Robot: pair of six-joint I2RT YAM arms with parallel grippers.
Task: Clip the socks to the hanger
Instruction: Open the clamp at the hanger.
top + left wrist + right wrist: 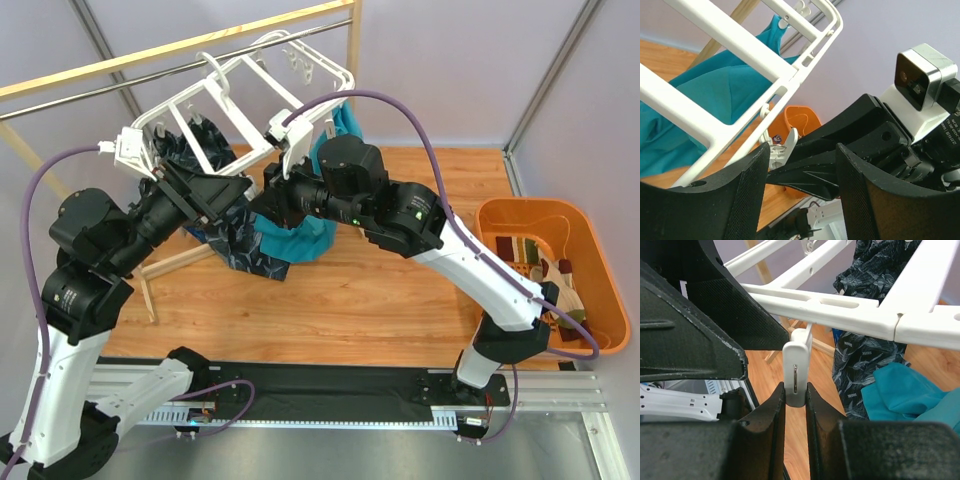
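Bright, even, diffuse light is recorded in all three views. Soft shadows are cast on the wooden table (380, 290) beneath the arms — edges faint. The white hanger (735, 36) is rendered near-overexposed. The clip (796, 372) is held sharp — the right gripper (795, 390) around it is seen dark, slightly soft.

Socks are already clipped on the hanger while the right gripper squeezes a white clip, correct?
Not quite: the socks lie in the orange basket, as the top external view shows. The right gripper does squeeze a white clip on the hanger.
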